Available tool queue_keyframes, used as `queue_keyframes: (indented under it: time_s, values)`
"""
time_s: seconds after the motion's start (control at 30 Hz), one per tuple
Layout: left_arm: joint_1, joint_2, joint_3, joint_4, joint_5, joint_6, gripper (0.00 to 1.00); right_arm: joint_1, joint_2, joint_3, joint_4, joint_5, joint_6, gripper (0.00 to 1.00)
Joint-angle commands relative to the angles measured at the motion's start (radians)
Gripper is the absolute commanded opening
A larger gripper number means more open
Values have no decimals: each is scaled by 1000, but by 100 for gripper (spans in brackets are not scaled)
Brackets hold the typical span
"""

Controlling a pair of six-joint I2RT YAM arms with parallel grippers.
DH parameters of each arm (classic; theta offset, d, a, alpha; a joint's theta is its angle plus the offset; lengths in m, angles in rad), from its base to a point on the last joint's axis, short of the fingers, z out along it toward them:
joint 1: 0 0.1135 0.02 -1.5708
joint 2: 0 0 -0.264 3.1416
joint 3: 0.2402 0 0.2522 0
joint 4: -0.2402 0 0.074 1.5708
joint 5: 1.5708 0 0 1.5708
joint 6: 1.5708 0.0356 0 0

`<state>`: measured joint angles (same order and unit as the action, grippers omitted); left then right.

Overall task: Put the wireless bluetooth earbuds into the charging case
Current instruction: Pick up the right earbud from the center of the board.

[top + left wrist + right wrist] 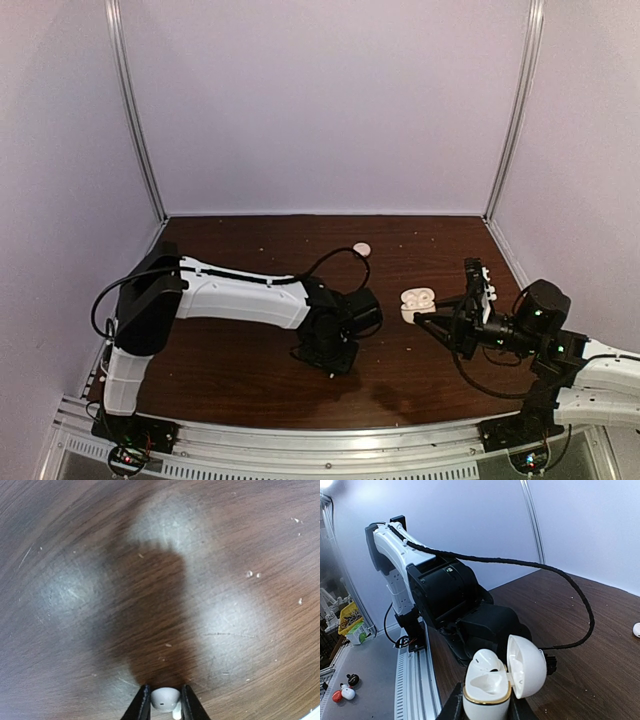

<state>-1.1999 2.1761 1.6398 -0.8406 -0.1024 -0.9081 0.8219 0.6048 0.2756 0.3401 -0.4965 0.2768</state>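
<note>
Left gripper [165,700] pinched earbud [165,698], bottom centre of left wrist view, low over table [75,630]. Right gripper [485,707] clamped charging case [487,690], lid open. In top view, case [417,302] lay right of left gripper [330,355], close by.

Dim, even light from above leaves pale glare patches and a dark central shadow on the brown wooden tabletop [260,540], its grain sharp.

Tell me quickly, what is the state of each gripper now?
Left gripper: closed on an earbud against the table.
Right gripper: closed on the charging case, lid open.
</note>
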Motion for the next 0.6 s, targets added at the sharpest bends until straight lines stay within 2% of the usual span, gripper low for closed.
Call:
queue_keyframes:
  time_s: [0.0,0.17,0.57]
  values:
    - [-6,44,4,-17,-9,17,18,-4,-17,-9,21,14,5,0]
    - [-5,8,-7,-1,-45,7,12,-4,-14,-6,18,15,3,0]
    - [-1,-250,-230,271,-194,13,10,-4,36,1,41,14,-9,0]
